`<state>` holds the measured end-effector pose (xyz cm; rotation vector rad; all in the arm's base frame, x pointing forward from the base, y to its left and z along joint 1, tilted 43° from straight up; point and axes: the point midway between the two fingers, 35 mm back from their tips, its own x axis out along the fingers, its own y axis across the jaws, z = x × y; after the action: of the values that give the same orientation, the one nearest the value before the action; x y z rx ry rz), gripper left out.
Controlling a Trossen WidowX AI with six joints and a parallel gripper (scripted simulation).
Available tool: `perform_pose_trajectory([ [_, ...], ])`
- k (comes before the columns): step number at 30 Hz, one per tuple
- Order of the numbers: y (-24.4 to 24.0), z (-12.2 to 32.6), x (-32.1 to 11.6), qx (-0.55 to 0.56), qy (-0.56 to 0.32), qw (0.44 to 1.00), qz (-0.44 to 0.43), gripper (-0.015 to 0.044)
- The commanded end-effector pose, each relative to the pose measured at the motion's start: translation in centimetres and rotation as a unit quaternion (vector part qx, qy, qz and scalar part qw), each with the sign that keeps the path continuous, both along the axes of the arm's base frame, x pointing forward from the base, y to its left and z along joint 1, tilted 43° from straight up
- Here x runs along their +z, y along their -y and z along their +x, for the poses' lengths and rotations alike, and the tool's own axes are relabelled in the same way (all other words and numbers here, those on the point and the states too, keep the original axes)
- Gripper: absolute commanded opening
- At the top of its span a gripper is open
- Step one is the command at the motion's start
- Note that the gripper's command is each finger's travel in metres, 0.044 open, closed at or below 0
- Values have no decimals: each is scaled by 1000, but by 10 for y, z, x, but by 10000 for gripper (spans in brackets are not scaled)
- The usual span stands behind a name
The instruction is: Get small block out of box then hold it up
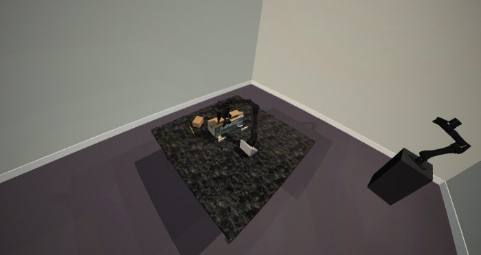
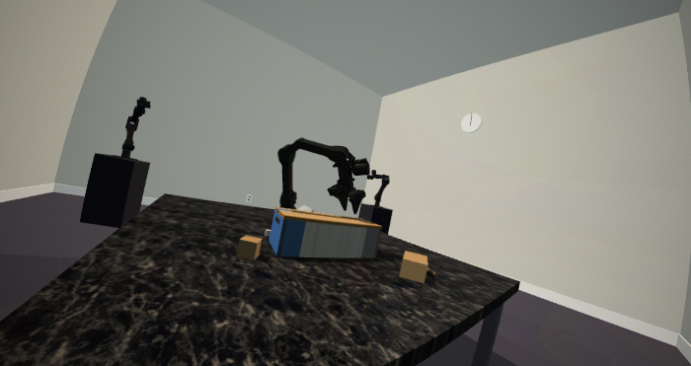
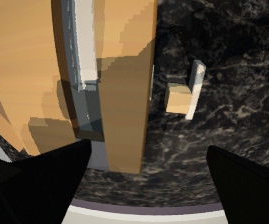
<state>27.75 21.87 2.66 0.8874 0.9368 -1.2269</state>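
A small tan block (image 1: 220, 137) (image 3: 178, 100) lies on the table outside the box, by its clear front, right against or very near a short white bar (image 1: 222, 139) (image 3: 198, 87). The box (image 1: 211, 130) (image 2: 328, 240) (image 3: 127, 100) stands upright, with a wooden top that has a long slot, a blue end and a grey end. My gripper (image 1: 222, 122) (image 2: 350, 211) (image 3: 150, 149) is open and empty, pointing down above the grey end of the box. In the wrist view the block shows beyond the fingertips, nearer the right finger.
Behind the box are two larger tan blocks (image 2: 250, 248) (image 2: 415, 267) and a thin wooden stick (image 1: 192, 130). A second white bar (image 1: 244, 128) lies at the front, near the blue end. A pale wedge (image 1: 247, 148) stands by the arm's base.
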Motion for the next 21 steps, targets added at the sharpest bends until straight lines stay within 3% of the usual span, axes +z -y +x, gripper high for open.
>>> perform_pose_trajectory([
  [1,2,1,-2,-2,-2,1000,-2,400],
  [5,2,1,-2,-2,-2,1000,-2,400],
  [7,-5,-10,-1,16,-11,1000,5,348],
  [10,-13,-25,-1,112,-46,993,-1,285],
  [14,-14,-27,-3,243,-87,966,-29,285],
  [17,-16,-28,-5,359,-128,923,-56,285],
  [21,-17,-30,-8,528,-194,821,-99,285],
])
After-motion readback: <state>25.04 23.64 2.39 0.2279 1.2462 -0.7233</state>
